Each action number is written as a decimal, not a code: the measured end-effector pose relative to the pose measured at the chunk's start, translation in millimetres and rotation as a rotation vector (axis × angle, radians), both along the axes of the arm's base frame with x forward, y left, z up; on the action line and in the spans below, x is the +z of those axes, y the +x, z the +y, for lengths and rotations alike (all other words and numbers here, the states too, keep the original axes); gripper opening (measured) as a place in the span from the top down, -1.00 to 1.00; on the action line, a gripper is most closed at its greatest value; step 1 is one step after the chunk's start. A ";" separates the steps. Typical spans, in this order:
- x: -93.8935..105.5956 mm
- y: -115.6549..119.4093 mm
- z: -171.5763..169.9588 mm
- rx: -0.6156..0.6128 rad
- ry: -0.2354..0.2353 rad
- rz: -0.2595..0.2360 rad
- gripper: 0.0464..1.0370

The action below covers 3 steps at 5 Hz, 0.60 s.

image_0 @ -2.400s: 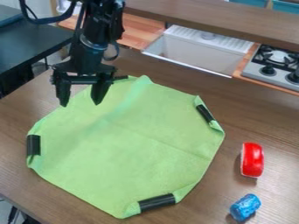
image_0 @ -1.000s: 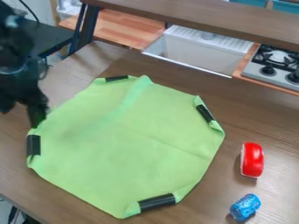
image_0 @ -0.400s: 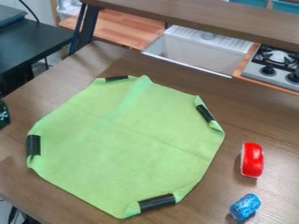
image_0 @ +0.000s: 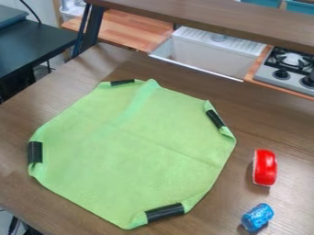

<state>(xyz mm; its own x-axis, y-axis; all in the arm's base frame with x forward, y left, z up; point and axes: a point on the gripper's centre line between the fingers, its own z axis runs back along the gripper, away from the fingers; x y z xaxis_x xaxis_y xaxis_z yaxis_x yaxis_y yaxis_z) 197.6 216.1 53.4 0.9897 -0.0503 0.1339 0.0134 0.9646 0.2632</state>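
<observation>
Cloth (image_0: 131, 151) pt. hidden under tape (image_0: 164, 212)

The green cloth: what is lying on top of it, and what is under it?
Black strips lie on the folded corners of the green cloth. It rests on the table; what it covers there cannot be seen.

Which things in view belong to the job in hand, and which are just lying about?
Likely in the job:
- green cloth, spread out on the table
- black strips on its folded corners

Likely just about:
- red object, right of the cloth in the image
- blue object, below the red one
- sink and stove, background
</observation>
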 end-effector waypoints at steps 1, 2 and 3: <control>-9.6 4.4 9.5 0.004 0.015 0.017 -0.93; -17.2 3.5 16.0 -0.006 -0.017 0.048 -0.93; -23.7 1.1 20.0 -0.004 -0.018 0.070 -0.93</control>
